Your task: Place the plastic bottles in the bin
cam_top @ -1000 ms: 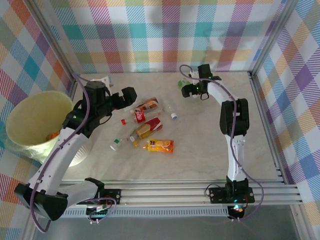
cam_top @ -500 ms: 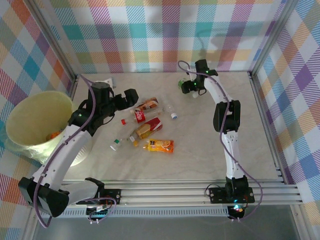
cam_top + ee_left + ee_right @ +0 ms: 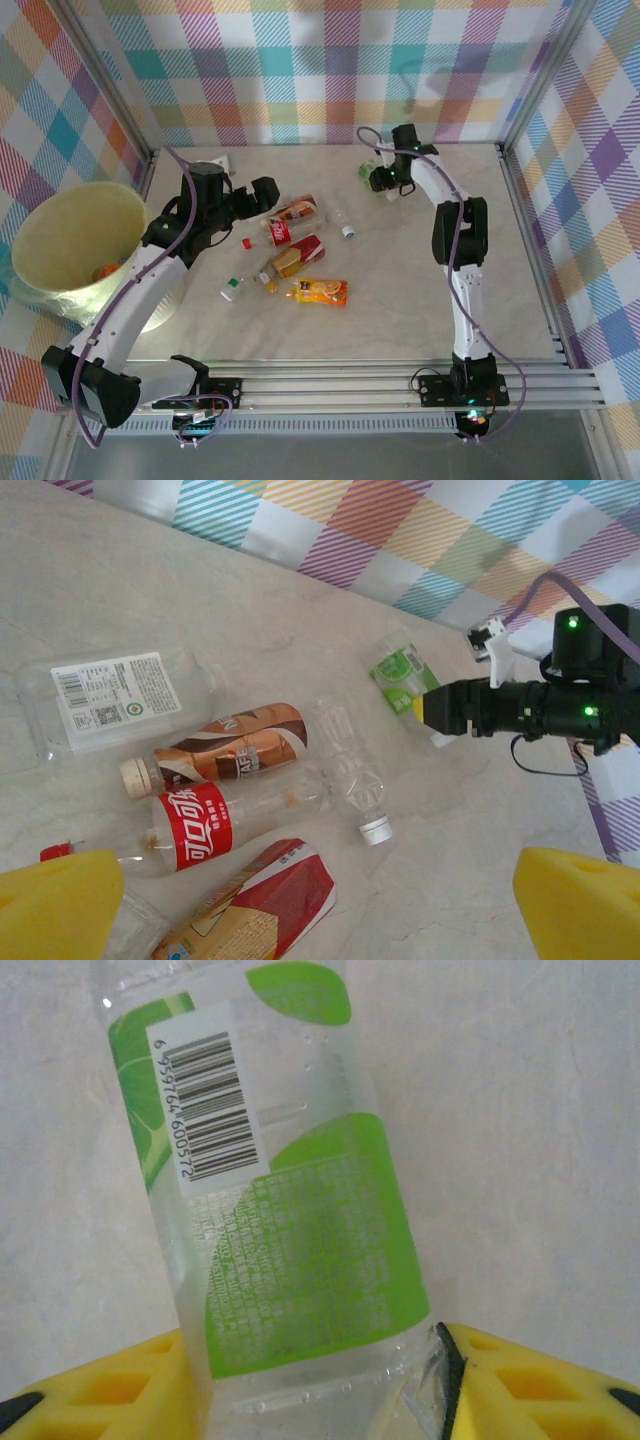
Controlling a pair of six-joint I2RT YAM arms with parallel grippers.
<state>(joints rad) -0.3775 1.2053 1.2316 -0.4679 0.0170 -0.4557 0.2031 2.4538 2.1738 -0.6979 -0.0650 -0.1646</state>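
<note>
at the far edge of the worktop (image 3: 420, 290), right of centre, the right gripper (image 3: 318, 1365) is clamping the green-labelled bottle (image 3: 290, 1230), its jaws standing narrow with the yellow pads (image 3: 110, 1390) pressing both sides of the bottle's lower body. the bottle is lying on the worktop, tilted across the gripper's line. the bin (image 3: 85, 187) is standing beside the left edge, well apart from this bottle, with the other bottles (image 3: 295, 255) lying between, left of centre. the left gripper (image 3: 264, 193) is hovering above that cluster with its jaws wide and holding nothing. for the step in hand, the grip is probably needing confirmation before lifting: the thin wall is likely yielding under the pads, and a smooth clear bottle may be slipping out endwise. lifting straight up until clear of the worktop, then travelling high toward the left edge, is the safer course, since the left arm is occupying the direct path. release is best made only when the bottle is hanging fully inside the bin's rim.
</note>
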